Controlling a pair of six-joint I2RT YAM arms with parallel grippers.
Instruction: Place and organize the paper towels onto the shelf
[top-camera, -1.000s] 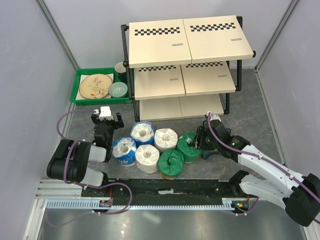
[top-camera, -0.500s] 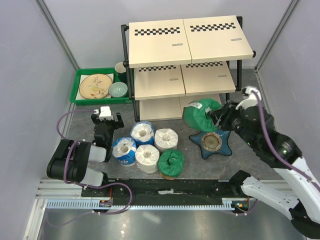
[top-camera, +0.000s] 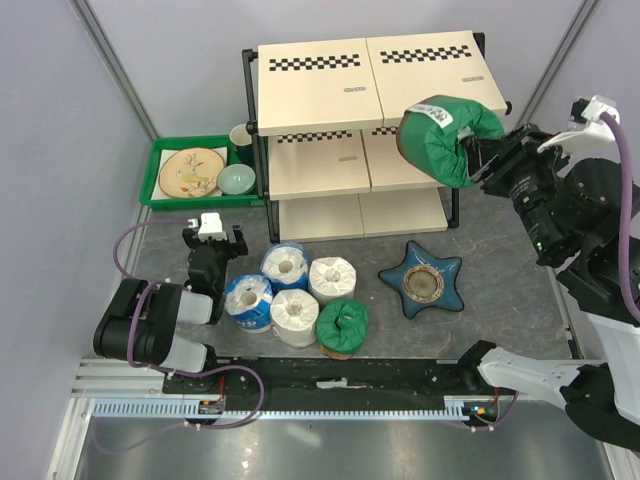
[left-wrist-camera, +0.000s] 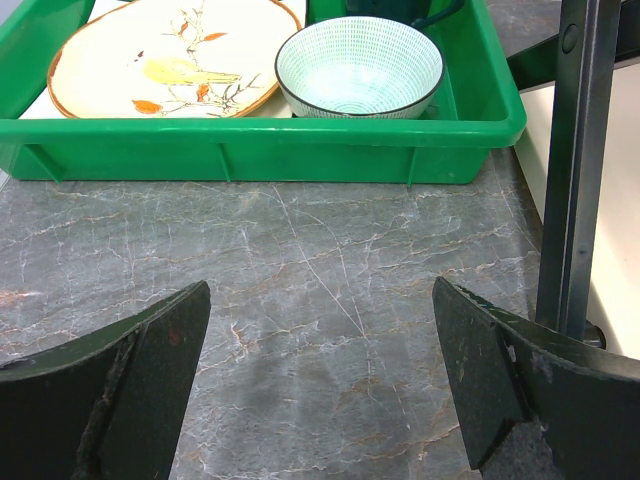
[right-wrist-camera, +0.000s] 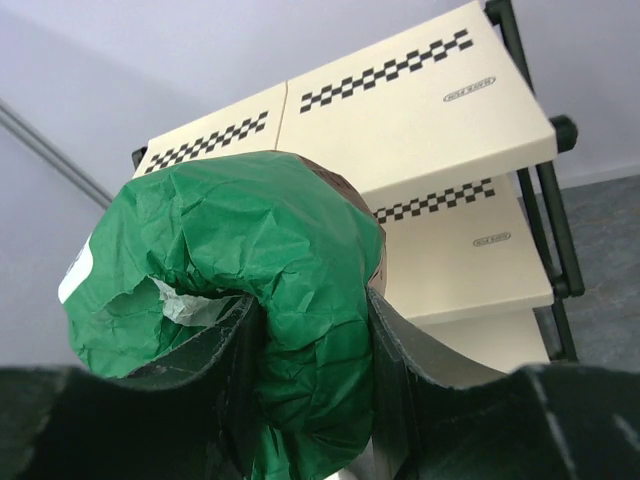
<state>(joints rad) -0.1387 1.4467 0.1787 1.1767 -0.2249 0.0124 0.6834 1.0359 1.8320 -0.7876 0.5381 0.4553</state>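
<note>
Your right claw pinches 1 green-wrapped roll by its wall, high beside the top board of the shelf; the squashy paper could slip free or clip the frame. Your left claw hangs spread over the tabletop.

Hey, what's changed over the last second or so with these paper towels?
The right gripper, shut on a green-wrapped roll, lifted it off the tabletop beside the blue star dish and carried it up and back toward the shelf, near its top board's right side. The dish now lies in full view. The left gripper, open, and the other five rolls stayed put.
</note>
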